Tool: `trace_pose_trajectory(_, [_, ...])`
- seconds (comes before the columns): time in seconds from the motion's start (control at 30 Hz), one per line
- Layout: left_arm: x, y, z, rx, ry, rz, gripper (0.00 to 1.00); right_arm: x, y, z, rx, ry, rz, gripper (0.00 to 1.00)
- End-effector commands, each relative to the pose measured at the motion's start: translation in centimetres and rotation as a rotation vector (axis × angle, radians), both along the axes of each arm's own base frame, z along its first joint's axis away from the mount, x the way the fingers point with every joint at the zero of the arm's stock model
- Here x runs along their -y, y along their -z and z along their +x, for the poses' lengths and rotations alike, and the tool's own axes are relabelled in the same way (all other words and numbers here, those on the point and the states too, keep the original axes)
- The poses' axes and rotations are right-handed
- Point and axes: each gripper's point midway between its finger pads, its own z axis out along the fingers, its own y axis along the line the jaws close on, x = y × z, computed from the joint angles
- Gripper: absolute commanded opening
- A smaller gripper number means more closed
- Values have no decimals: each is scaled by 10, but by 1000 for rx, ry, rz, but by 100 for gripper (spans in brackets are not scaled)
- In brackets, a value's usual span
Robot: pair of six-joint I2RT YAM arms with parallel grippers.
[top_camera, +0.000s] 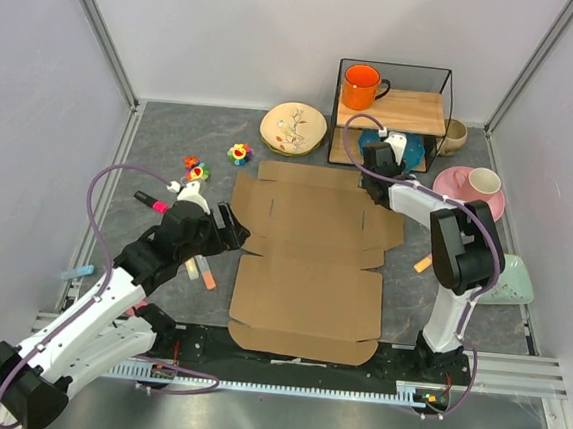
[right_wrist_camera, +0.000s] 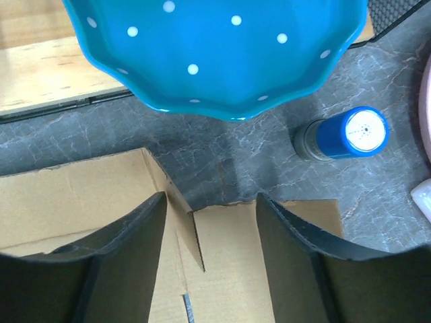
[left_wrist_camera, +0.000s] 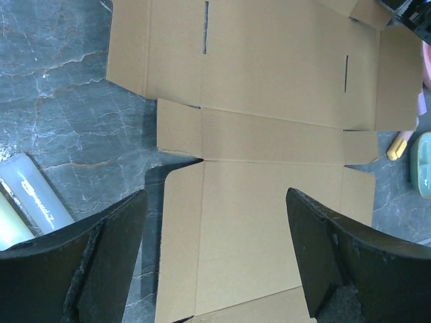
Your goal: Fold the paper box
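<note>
The paper box (top_camera: 309,247) lies flat and unfolded in the middle of the table, a brown cardboard sheet with flaps and creases. My left gripper (top_camera: 237,228) hovers at its left edge. Seen from the left wrist, that gripper (left_wrist_camera: 215,195) stands wide open above the near panel (left_wrist_camera: 269,215), holding nothing. My right gripper (top_camera: 371,195) is at the box's far right corner. In the right wrist view its jaws (right_wrist_camera: 210,196) stand apart over a corner flap (right_wrist_camera: 229,256) beside a slit, low over the cardboard, with no grip showing.
A black wire shelf (top_camera: 396,112) with an orange mug (top_camera: 363,86) stands at the back, a blue dotted bowl (right_wrist_camera: 222,54) under it. A blue-capped cylinder (right_wrist_camera: 343,134), floral plate (top_camera: 293,128), pink plate with cup (top_camera: 470,185), markers (top_camera: 152,203) and a green object (top_camera: 510,279) ring the box.
</note>
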Motion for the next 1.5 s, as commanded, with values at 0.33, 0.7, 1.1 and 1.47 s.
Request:
trace_pose_trajectory(0.33, [-5, -17, 15, 52, -23, 51, 89, -1, -10, -14, 68, 13, 72, 24])
trace_pose_trajectory(0.7, [-11, -17, 30, 76, -65, 101, 89, 20, -38, -92, 63, 32, 129, 0])
trace_pose_trajectory(1.1, [-12, -13, 74, 167, -90, 237, 94, -15, -38, -156, -34, -225, 135, 0])
trace_pose_trajectory(1.47, [-27, 23, 88, 74, -155, 384, 94, -46, -40, -174, -95, -354, 167, 0])
